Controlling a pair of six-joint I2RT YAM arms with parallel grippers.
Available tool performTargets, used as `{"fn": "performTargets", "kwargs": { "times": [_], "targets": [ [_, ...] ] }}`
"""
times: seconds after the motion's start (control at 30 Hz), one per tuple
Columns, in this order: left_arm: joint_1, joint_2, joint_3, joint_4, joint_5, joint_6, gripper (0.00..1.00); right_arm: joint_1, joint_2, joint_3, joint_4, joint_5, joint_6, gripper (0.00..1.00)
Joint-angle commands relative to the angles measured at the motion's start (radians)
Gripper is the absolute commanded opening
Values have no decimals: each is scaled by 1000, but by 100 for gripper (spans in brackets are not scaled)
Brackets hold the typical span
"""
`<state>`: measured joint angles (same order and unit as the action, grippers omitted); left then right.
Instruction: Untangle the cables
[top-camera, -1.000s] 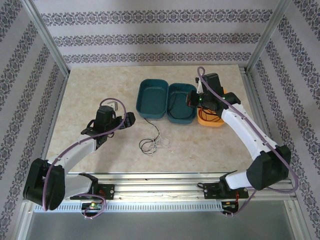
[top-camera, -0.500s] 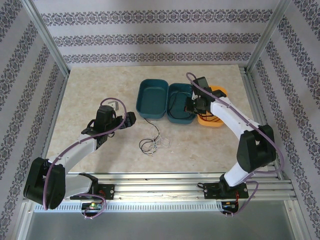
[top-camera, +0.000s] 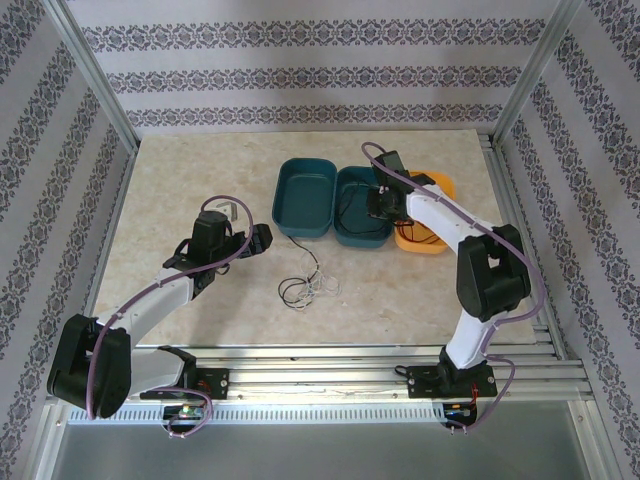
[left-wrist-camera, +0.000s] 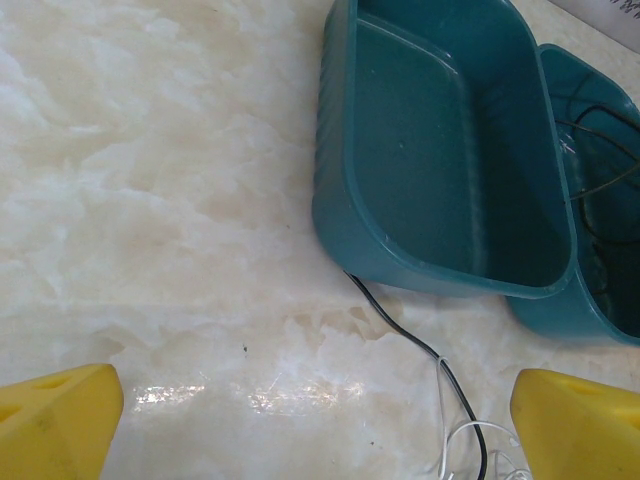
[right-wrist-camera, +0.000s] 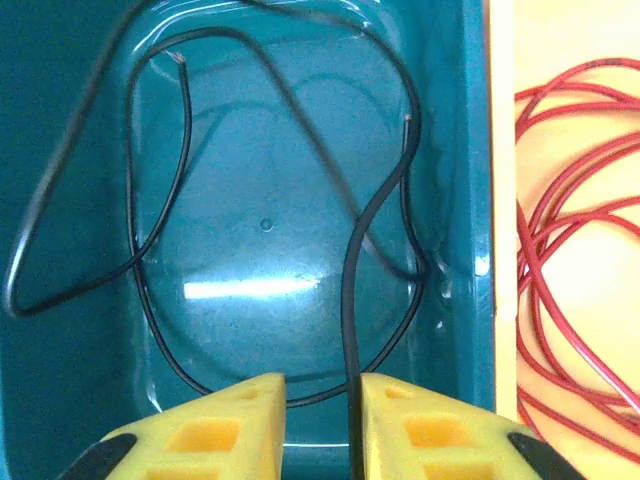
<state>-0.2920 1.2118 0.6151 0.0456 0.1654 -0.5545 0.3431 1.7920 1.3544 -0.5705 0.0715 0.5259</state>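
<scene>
A small tangle of black and white cables (top-camera: 305, 288) lies on the table in front of the bins. One black strand (left-wrist-camera: 400, 325) runs out from under the left teal bin (left-wrist-camera: 335, 150), with a white strand (left-wrist-camera: 470, 432) beside it. My left gripper (left-wrist-camera: 318, 410) (top-camera: 265, 238) is wide open over bare table, left of these strands. My right gripper (right-wrist-camera: 322, 400) (top-camera: 378, 203) hovers over the right teal bin (right-wrist-camera: 470, 200), jaws parted. A black cable (right-wrist-camera: 352, 300) rises through the gap against the right finger. More black loops (right-wrist-camera: 150, 300) lie on the bin floor.
Coiled red cable (right-wrist-camera: 570, 250) lies in the orange bin (top-camera: 440, 185), right of the teal pair. The left teal bin (top-camera: 305, 200) holds nothing. Aluminium frame posts and patterned walls close in the marble table (top-camera: 180, 190).
My right arm has lowered over the right teal bin, its elbow folding inward. The left arm and the tangle have not moved.
</scene>
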Motion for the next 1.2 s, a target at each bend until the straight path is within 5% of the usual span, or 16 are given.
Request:
{"fn": "performTargets", "kwargs": {
  "times": [0.0, 0.6, 0.9, 1.17],
  "targets": [
    [15, -13, -6, 15, 14, 8, 99, 14, 14, 34, 5, 50, -2, 37],
    [16, -19, -2, 2, 60, 9, 99, 92, -234, -56, -5, 20, -55, 52],
    [16, -27, -9, -24, 33, -7, 99, 275, -371, -176, 5, 25, -18, 48],
    [17, -86, -73, -76, -38, -65, 99, 488, -306, -215, 32, 52, 4, 42]
  ]
}}
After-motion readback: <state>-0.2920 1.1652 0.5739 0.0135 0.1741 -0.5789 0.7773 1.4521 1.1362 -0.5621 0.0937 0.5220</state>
